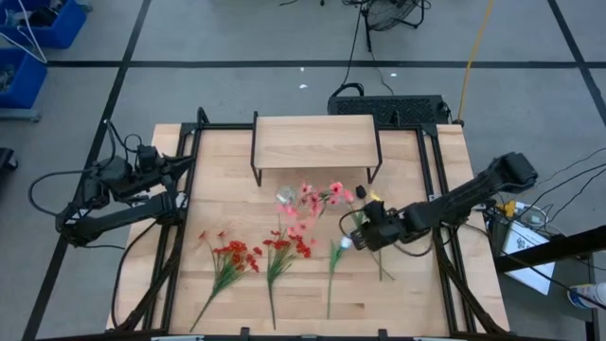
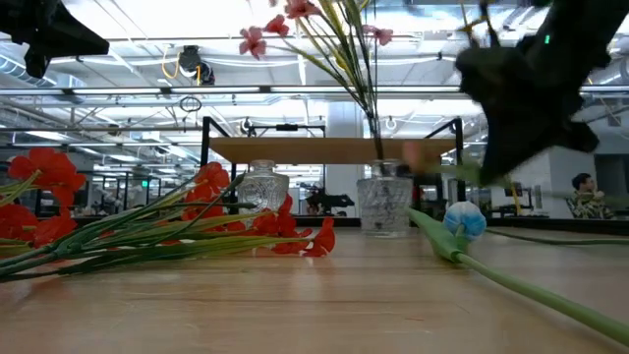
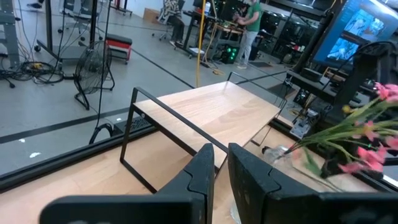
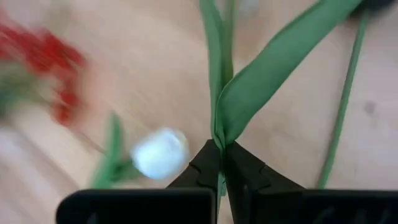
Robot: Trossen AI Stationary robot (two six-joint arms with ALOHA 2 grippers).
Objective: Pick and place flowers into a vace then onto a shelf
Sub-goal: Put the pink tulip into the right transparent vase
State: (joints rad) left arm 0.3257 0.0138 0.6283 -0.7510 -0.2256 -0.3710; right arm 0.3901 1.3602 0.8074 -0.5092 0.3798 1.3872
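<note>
Tulip (image 1: 343, 243) stem clamped in right hand (image 1: 363, 237), red sprays (image 1: 235, 256) beside, left hand (image 3: 219, 165) together.

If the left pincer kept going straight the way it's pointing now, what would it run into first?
Probably the shelf: the left pincer, fingers nearly together and empty, aims at its black front frame and wooden top. Depth is unclear, though; the pink flowers lie off to one side.

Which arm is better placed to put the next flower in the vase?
The right. Its gripper is shut on a tulip stem, beside the vase. The left gripper waits at the table's edge.
</note>
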